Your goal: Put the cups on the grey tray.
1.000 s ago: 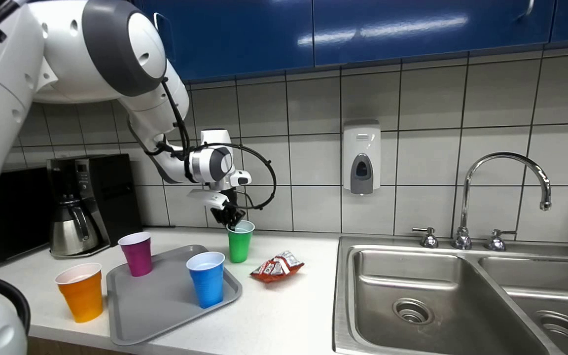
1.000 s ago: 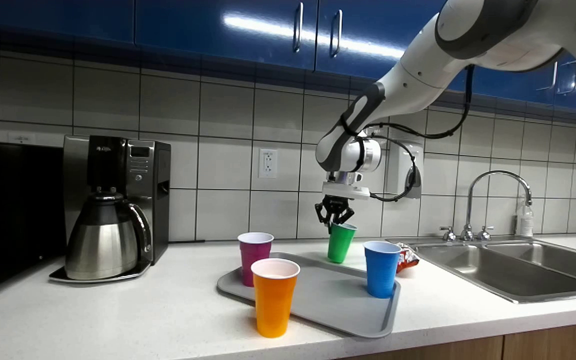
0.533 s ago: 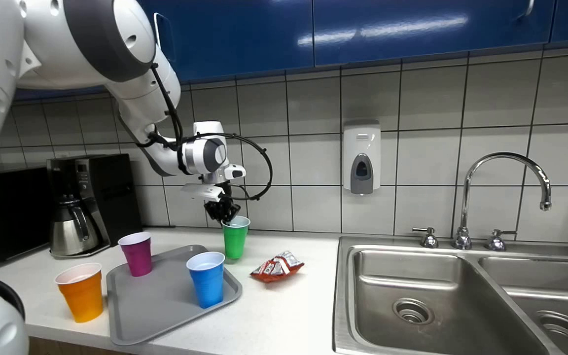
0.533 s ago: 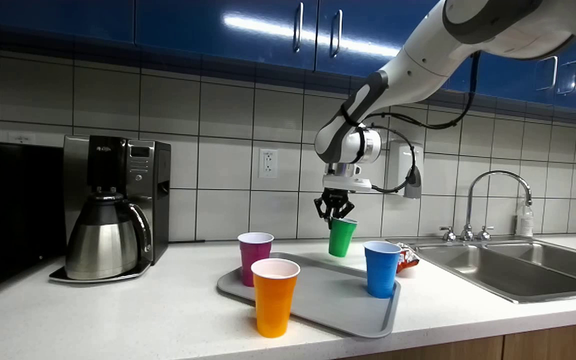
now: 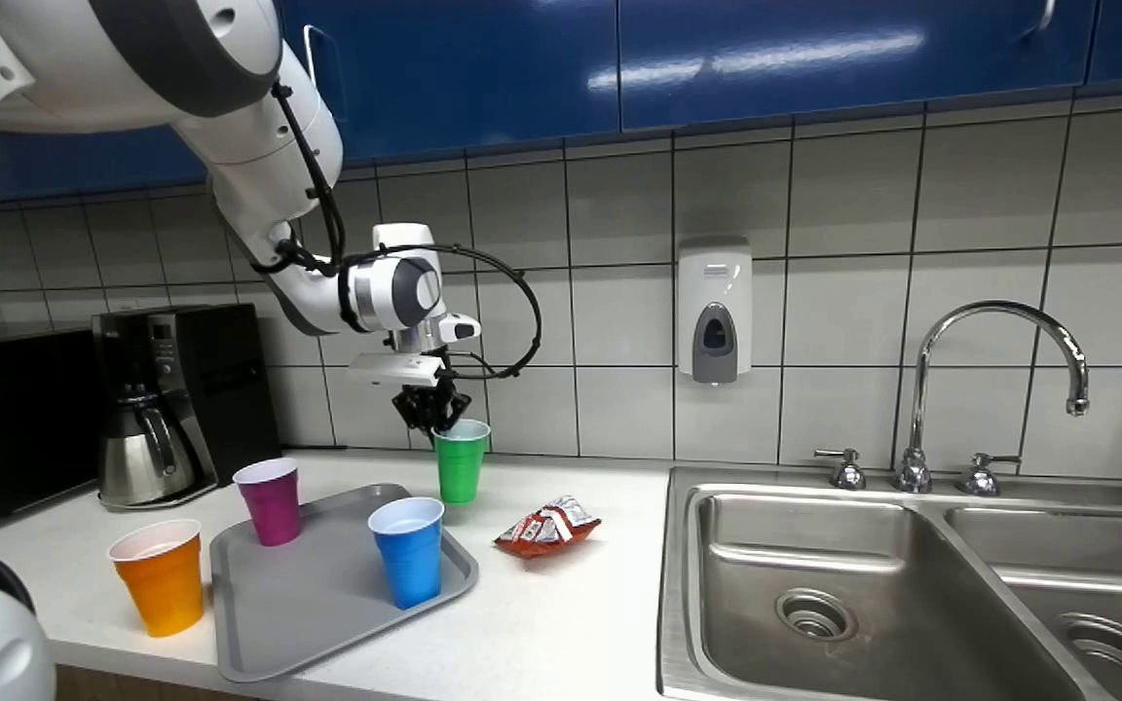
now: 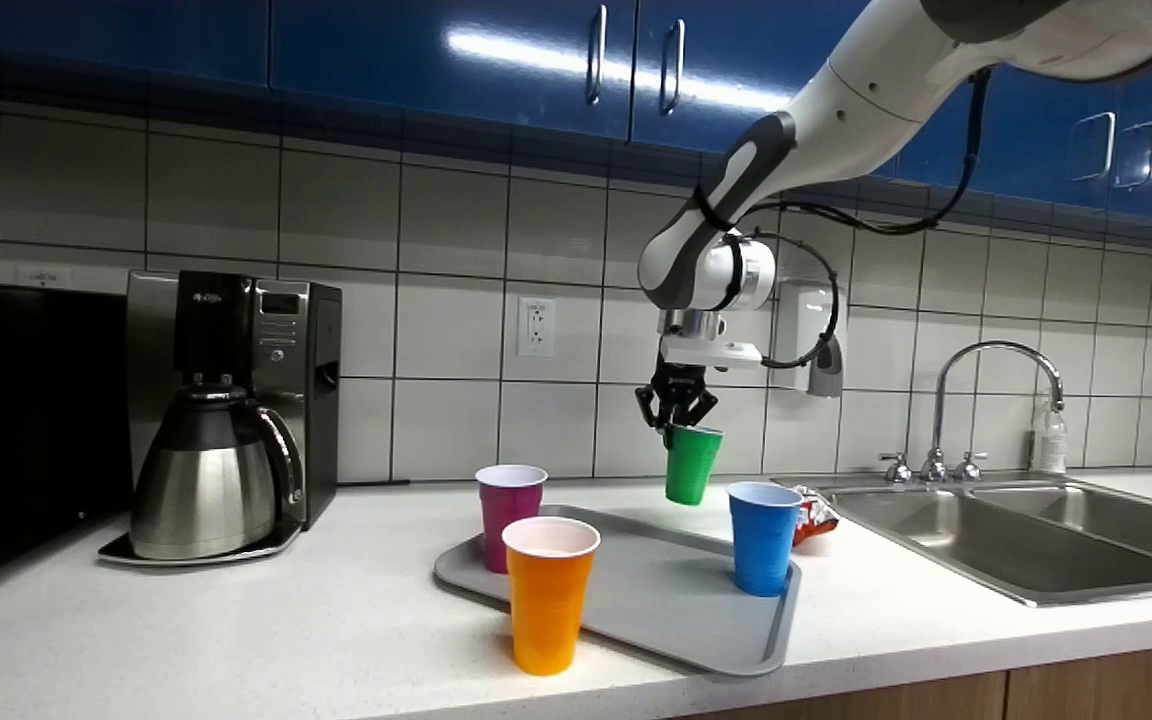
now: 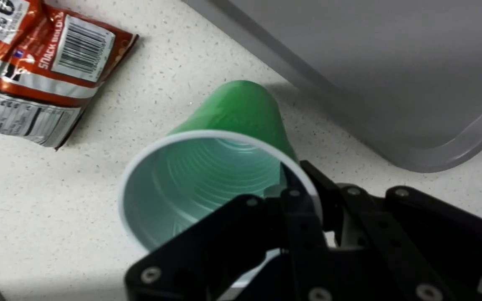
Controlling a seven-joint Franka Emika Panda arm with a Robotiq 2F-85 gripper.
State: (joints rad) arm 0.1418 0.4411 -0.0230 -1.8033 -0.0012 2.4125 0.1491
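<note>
My gripper (image 6: 671, 432) is shut on the rim of the green cup (image 6: 694, 466), one finger inside and one outside, as the wrist view (image 7: 296, 169) shows. The green cup (image 5: 462, 464) hangs slightly tilted above the counter, just behind the tray's edge. In the wrist view the cup (image 7: 241, 106) is beside the grey tray (image 7: 391, 75). On the grey tray (image 5: 327, 584) stand the purple cup (image 5: 271, 506) and the blue cup (image 5: 409, 555), both upright. The orange cup (image 5: 164, 582) stands upright on the counter, beside the tray. All cups show in both exterior views.
A red snack bag (image 5: 548, 528) lies on the counter to the right of the tray. A steel sink (image 5: 678, 584) with a faucet (image 5: 921, 389) is further right. A coffee maker (image 6: 321, 400) with a steel pot (image 6: 206, 500) stands at the left.
The green cup has risen off the counter with my gripper and shifted slightly. The arm has moved up. The other cups and the tray have not moved.
</note>
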